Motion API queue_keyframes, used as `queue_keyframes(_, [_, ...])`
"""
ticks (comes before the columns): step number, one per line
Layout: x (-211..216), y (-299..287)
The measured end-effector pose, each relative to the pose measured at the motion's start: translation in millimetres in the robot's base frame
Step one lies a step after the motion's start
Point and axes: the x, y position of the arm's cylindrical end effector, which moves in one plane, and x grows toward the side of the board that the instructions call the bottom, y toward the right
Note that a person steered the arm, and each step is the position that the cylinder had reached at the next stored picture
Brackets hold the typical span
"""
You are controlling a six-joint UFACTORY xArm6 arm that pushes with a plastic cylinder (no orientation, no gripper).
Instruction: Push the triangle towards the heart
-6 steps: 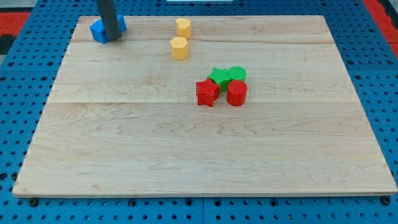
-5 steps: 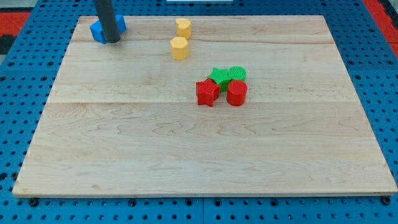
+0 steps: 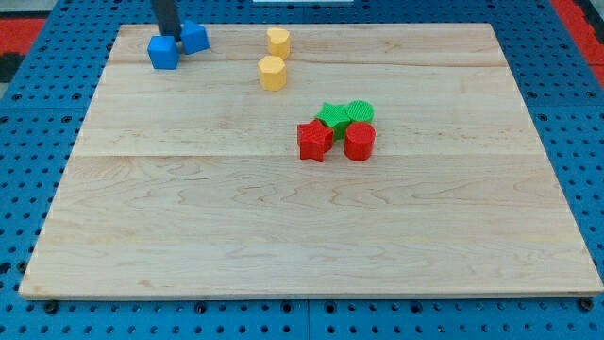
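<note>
Blue plastic blocks, two, at the far left corner of the pale wooden board (image 3: pixel 189 236): a cube-like blue block (image 3: pixel 163 53) nearer and to the left, a second blue block (image 3: pixel 194 38) just beyond and to its right, the pair touching or nearly so. Which of these is the triangle cannot be told; shapes unclear.

Dark straight rod descending from the far edge, my tip (image 3: pixel 168 35) set at the far side of the two blue blocks, at the gap between them, touching or just beside both. No hand or jaws on this arm; nothing to spread, press or pinch.

Yellow blocks, two, right of the blue pair, far part of the board: far yellow block (image 3: pixel 277 42), possibly the heart, and near yellow block (image 3: pixel 272 73), faceted, just apart.

Central cluster, well apart from the rod: green star-like block (image 3: pixel 332 116), green round block (image 3: pixel 360 111), red star-like block (image 3: pixel 315 141), red cylinder (image 3: pixel 360 142), all packed close.

Blue pegboard table (image 3: pixel 38 113) surrounding the board.
</note>
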Motion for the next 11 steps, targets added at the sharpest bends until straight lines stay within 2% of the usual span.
queue_keyframes(1, [4, 32])
queue_keyframes(2, [-16, 17])
queue_keyframes(3, [-15, 38])
queue_keyframes(6, [42, 49])
queue_keyframes(7, [40, 81])
queue_keyframes(9, [28, 54])
queue_keyframes(11, [-7, 33])
